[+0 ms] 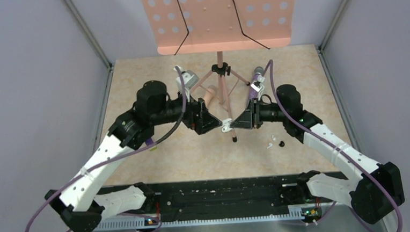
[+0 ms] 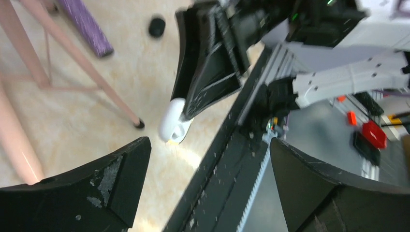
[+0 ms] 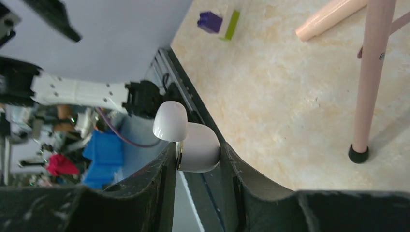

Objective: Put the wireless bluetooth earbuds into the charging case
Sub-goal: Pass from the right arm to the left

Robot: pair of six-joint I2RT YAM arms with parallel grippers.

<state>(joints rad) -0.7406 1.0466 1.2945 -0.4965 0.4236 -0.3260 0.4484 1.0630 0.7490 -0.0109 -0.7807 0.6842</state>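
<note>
My right gripper point(image 3: 198, 155) is shut on the charging case point(image 3: 193, 147), a white rounded shell that it pinches by the base, with the hinged lid flipped open. In the top view the case point(image 1: 226, 126) hangs above mid-table at the tips of the right gripper point(image 1: 235, 123). My left gripper point(image 1: 218, 125) faces it from the left, close by. Its jaws point(image 2: 209, 145) stand wide open and empty, and the case point(image 2: 173, 124) lies just beyond them. A tiny white earbud point(image 1: 269, 143) lies on the table beside a small black oval piece point(image 1: 281, 143).
A pink music stand point(image 1: 217, 18) rises at the back. Its tripod legs point(image 1: 229, 112) spread under both grippers, one black foot point(image 1: 234, 139) close below the case. A glittery purple microphone point(image 1: 255, 83) lies back right. A purple-and-yellow cube point(image 3: 217, 22) sits left. A black rail point(image 1: 218, 196) lines the near edge.
</note>
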